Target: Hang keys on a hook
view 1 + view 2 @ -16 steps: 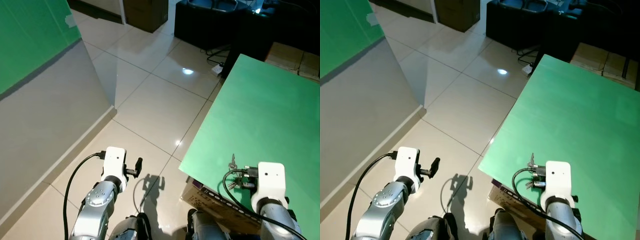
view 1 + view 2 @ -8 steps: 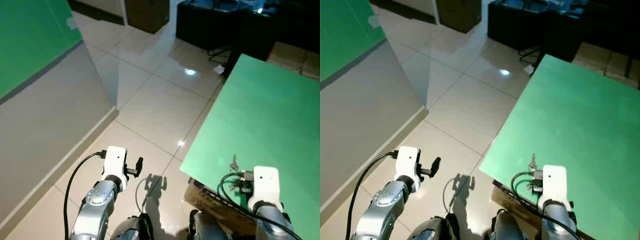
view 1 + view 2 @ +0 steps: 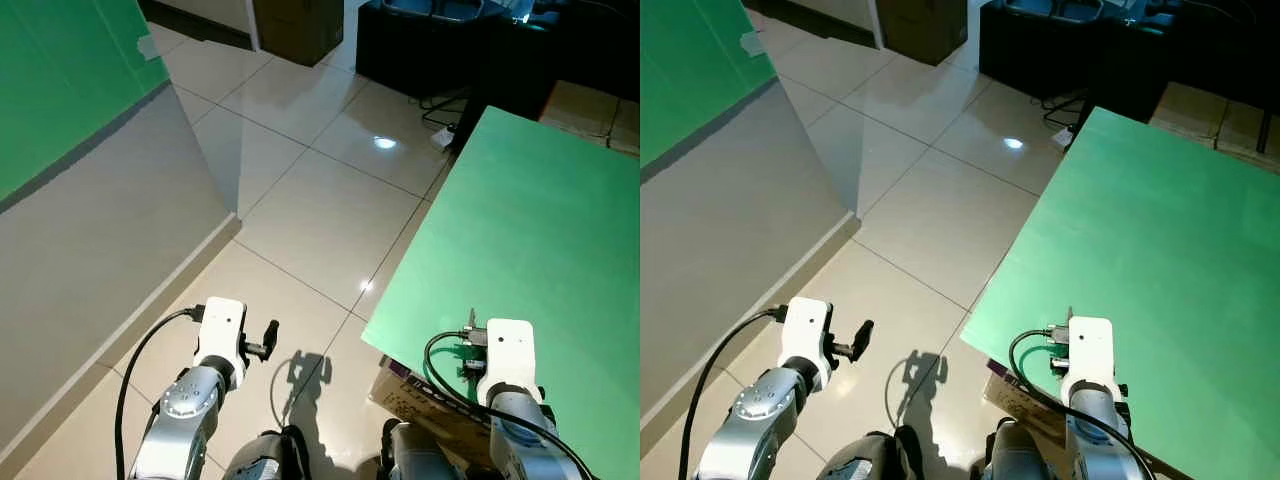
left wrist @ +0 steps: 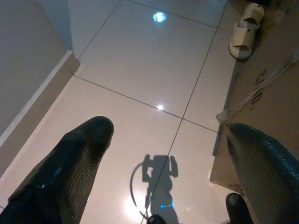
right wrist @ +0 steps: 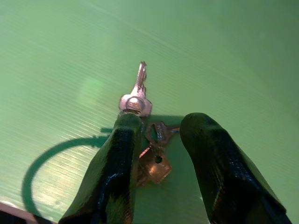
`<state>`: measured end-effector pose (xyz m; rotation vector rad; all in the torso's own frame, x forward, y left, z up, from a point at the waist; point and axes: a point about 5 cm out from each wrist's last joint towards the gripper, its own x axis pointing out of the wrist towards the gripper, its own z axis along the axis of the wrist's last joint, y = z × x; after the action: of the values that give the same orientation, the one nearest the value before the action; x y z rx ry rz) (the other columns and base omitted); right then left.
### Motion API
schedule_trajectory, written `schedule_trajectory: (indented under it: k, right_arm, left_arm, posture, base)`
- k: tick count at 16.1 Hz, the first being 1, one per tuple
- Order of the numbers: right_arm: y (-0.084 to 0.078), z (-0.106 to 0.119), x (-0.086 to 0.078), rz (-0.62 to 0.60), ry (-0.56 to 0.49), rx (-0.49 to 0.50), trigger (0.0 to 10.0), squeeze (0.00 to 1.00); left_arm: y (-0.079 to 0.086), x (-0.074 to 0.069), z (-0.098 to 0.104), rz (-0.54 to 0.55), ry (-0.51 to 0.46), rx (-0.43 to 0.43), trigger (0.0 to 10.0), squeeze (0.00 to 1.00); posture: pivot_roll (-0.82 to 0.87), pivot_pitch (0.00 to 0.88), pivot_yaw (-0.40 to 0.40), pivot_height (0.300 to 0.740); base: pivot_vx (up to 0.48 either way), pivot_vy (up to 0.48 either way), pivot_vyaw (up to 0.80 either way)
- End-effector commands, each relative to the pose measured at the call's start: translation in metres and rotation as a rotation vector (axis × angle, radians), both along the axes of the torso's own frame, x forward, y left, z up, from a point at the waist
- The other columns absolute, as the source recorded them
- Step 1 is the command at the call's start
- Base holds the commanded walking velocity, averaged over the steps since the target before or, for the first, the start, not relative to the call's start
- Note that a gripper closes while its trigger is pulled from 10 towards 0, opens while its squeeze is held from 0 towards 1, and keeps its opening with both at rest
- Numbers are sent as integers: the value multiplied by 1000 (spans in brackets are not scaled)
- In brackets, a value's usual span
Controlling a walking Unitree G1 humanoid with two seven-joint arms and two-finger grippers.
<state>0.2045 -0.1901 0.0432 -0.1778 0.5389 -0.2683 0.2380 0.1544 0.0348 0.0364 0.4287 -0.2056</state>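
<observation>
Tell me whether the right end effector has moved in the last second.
Yes: the right end effector shifted left over the green table, onto the keys.

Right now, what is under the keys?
The keys lie on the green tabletop, between the right gripper's open fingers. A cardboard box pokes out below the table edge; the rest underneath is hidden.

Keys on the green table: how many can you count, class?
3 keys at least, bunched between the right gripper fingers: one pointing away, two lying under the fingers. More may be hidden.
</observation>
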Motion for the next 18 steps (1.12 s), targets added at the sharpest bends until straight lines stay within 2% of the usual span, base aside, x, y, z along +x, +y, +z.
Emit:
schedule_trajectory:
  k: [1,15,16,17,18]
  right_arm:
    - [0,-3,-3,-4,11,-4,10000,0]
    - [0,-3,-3,-4,11,-4,10000,0]
    - [-2,-5,-2,-4,8,-11,10000,0]
    - [-8,-32,1,18,89,-35,10000,0]
    - [-8,-32,1,18,90,-35,10000,0]
  left_arm:
    - [4,-4,-2,11,16,4,10000,0]
    - [4,-4,-2,11,16,4,10000,0]
    - [4,-4,-2,11,17,4,10000,0]
    - [6,-11,-1,25,20,10,10000,0]
    - [6,-11,-1,25,20,10,10000,0]
  posture:
    - [-230,212,92,740]
    - [-230,212,92,740]
    - [-230,213,92,740]
    - [-201,211,82,740]
    - [-204,208,81,740]
  base:
    - [0,0,0]
    - [0,0,0]
    - [0,0,0]
    - [0,0,0]
    - [0,0,0]
